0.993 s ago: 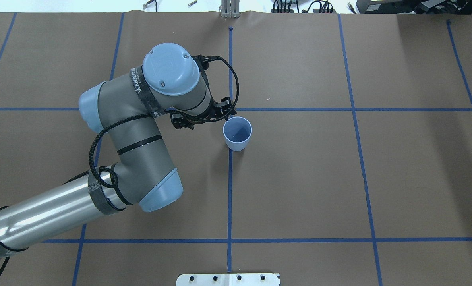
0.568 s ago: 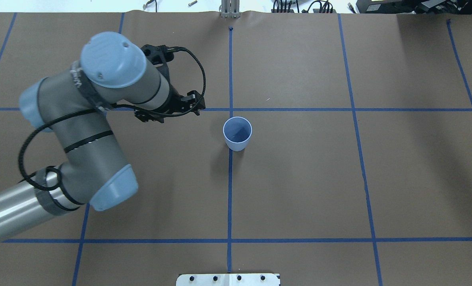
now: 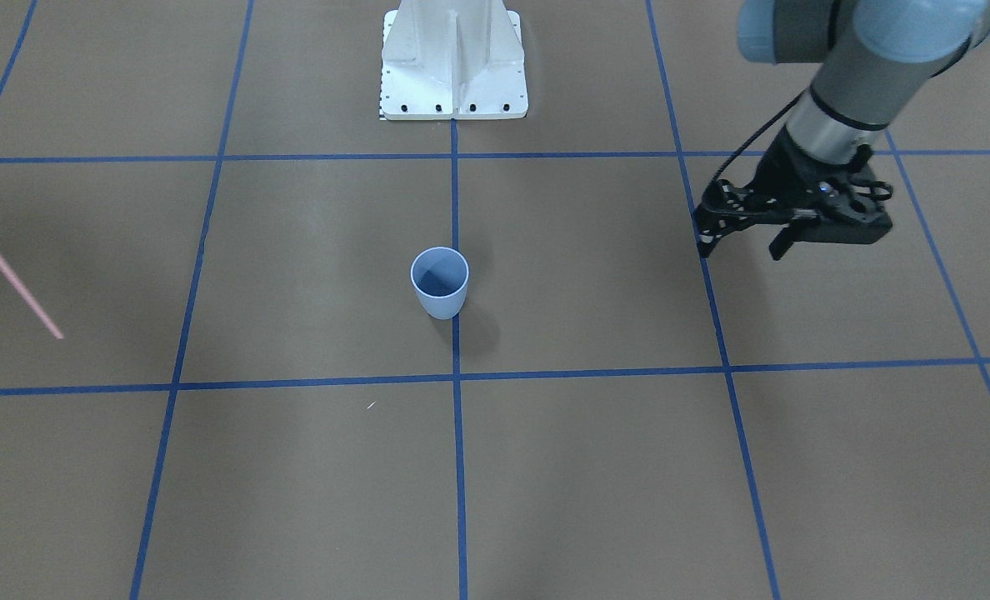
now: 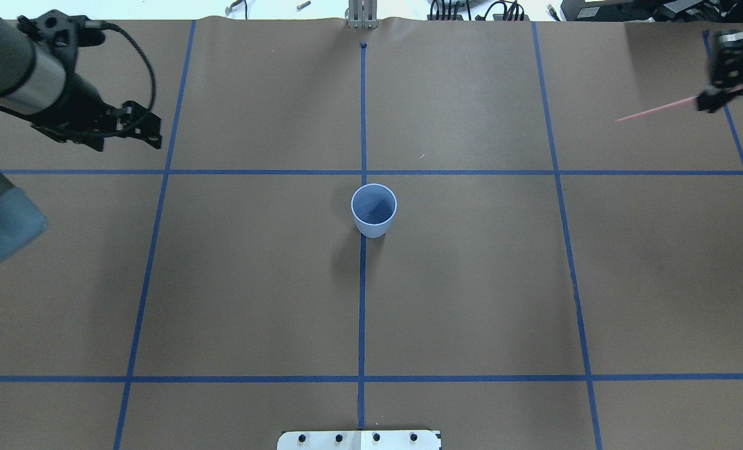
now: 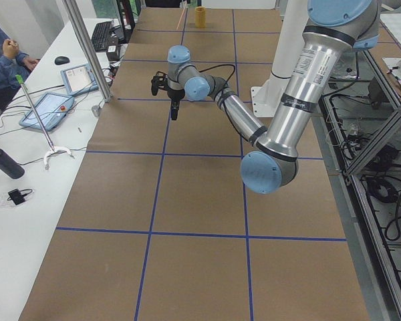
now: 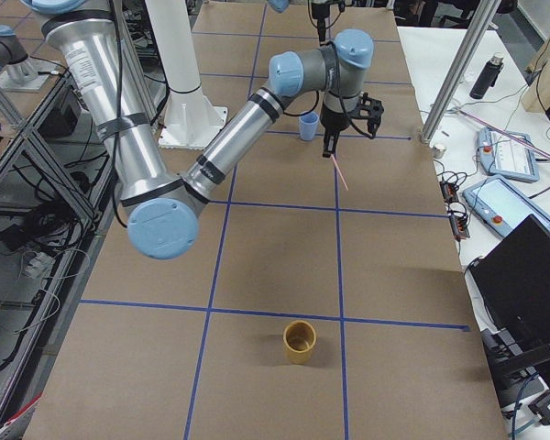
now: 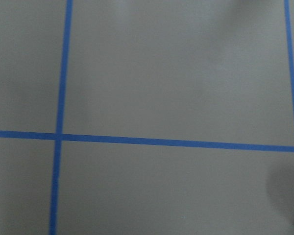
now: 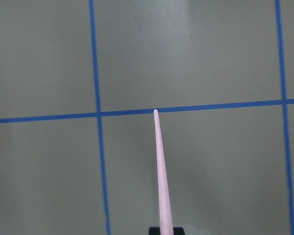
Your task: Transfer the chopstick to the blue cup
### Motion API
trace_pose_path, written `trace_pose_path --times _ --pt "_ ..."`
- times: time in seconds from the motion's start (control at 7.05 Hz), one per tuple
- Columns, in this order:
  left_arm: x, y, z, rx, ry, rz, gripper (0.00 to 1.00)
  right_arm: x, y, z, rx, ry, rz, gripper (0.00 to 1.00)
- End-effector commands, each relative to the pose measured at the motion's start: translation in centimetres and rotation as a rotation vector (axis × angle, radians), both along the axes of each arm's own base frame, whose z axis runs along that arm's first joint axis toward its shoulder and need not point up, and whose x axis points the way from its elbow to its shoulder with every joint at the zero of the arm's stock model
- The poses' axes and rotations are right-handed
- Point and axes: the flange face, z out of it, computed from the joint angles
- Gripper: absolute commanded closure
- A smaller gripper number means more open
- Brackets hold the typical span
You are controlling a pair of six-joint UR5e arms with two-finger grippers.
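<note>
The blue cup (image 4: pixel 374 210) stands upright and empty at the table's middle; it also shows in the front view (image 3: pixel 439 283) and the right side view (image 6: pixel 308 126). My right gripper (image 4: pixel 704 100) is shut on the pale pink chopstick (image 4: pixel 656 110), held in the air over the table's far right, well away from the cup. The stick also shows in the front view (image 3: pixel 13 277), the right side view (image 6: pixel 339 172) and the right wrist view (image 8: pixel 161 171). My left gripper (image 4: pixel 154 136) hangs open and empty over the far left, seen also in the front view (image 3: pixel 741 247).
A tan cup (image 6: pixel 300 341) stands on the table at the robot's right end, also in the left side view (image 5: pixel 200 17). The white robot base plate (image 3: pixel 453 58) sits at the near middle edge. Blue tape lines grid the brown table cover (image 4: pixel 471 300).
My left arm has drawn back from beside the blue cup toward the far left, empty. My right gripper with the chopstick has come into view at the far right.
</note>
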Motion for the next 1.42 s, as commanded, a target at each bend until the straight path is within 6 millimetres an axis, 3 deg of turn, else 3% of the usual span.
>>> trace_pose_path --times 0.0,0.14,0.28,0.57,1.14,1.28 --pt "-4.8 -1.3 3.9 0.041 -0.037 0.044 0.02 -15.7 2.8 -10.7 -0.141 -0.137 0.038 1.00" --pt "-5.6 -1.3 4.9 0.043 -0.047 0.046 0.02 -22.3 3.7 -13.2 -0.192 -0.207 0.036 1.00" --pt "-6.0 -1.4 5.0 0.044 -0.050 0.043 0.02 -24.9 4.0 -16.4 -0.216 -0.233 0.025 1.00" --pt "-6.0 -1.3 5.1 0.044 -0.050 0.043 0.02 -25.2 4.5 -16.9 -0.219 -0.240 0.009 1.00" --pt "-5.9 -1.3 5.1 0.043 -0.050 0.044 0.02 -26.3 4.8 -14.8 -0.244 -0.211 0.001 1.00" --pt "-5.8 -1.3 5.0 0.045 -0.050 0.045 0.02 -27.9 4.7 -13.7 -0.250 -0.187 -0.013 0.98"
